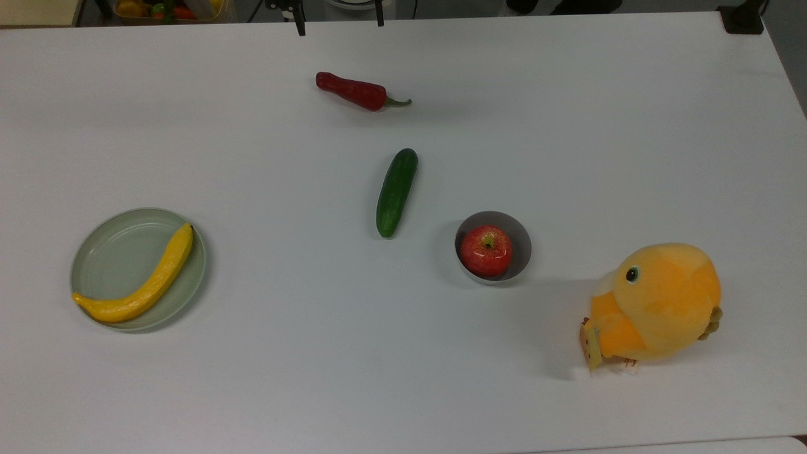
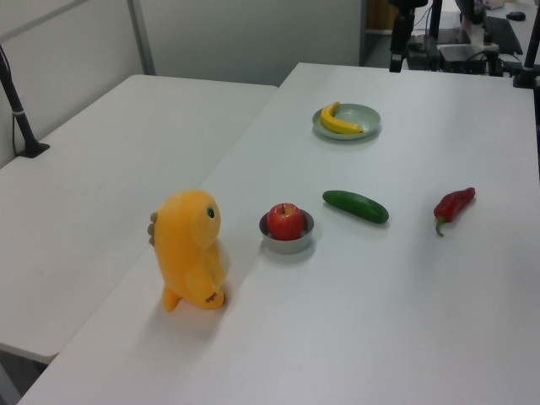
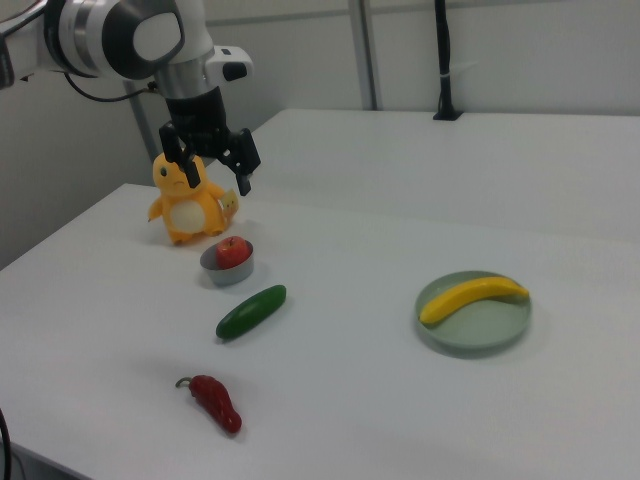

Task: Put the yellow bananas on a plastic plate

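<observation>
The yellow banana (image 1: 148,284) lies curved across the pale grey-green plastic plate (image 1: 107,258) near the top view's left edge, with its lower tip over the rim. The right view shows the banana (image 3: 470,297) resting on the plate (image 3: 480,332) at the right view's right. My gripper (image 3: 215,178) hangs open and empty above the table, far from the plush toy and the plate. Its two dark fingertips (image 1: 301,26) poke in at the top view's top edge, spread wide, over the table's edge beyond the red pepper.
A red chili pepper (image 1: 353,91), a green cucumber (image 1: 397,192) and a red apple (image 1: 485,249) in a small grey bowl (image 1: 522,239) lie mid-table. An orange-yellow plush toy (image 1: 659,302) stands at the top view's right. A bin of toys (image 1: 167,9) sits beyond the table edge.
</observation>
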Controlling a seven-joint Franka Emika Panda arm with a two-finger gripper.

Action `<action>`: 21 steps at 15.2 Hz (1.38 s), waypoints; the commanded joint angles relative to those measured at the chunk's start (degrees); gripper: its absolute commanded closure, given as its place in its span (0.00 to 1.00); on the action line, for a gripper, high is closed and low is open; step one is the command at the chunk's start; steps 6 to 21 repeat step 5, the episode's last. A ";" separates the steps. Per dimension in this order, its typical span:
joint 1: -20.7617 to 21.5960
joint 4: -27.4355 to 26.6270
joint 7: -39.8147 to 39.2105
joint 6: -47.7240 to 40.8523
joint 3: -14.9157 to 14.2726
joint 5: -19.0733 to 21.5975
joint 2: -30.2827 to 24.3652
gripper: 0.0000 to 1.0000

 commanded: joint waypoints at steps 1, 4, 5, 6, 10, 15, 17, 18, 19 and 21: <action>-0.14 -0.74 -2.02 1.78 -0.17 0.54 -0.26 0.00; -0.14 -0.65 -1.59 1.78 -0.26 0.54 -0.25 0.00; -0.14 -0.65 -1.59 1.70 -0.26 0.54 -0.34 0.00; -0.14 -0.65 -1.59 1.70 -0.26 0.54 -0.34 0.00; -0.14 -0.65 -1.59 1.70 -0.26 0.54 -0.34 0.00; -0.14 -0.65 -1.59 1.70 -0.26 0.54 -0.34 0.00; -0.14 -0.65 -1.59 1.70 -0.26 0.54 -0.34 0.00; -0.14 -0.65 -1.59 1.70 -0.26 0.54 -0.34 0.00; -0.14 -0.65 -1.59 1.70 -0.26 0.54 -0.34 0.00; -0.14 -0.65 -1.59 1.70 -0.26 0.54 -0.34 0.00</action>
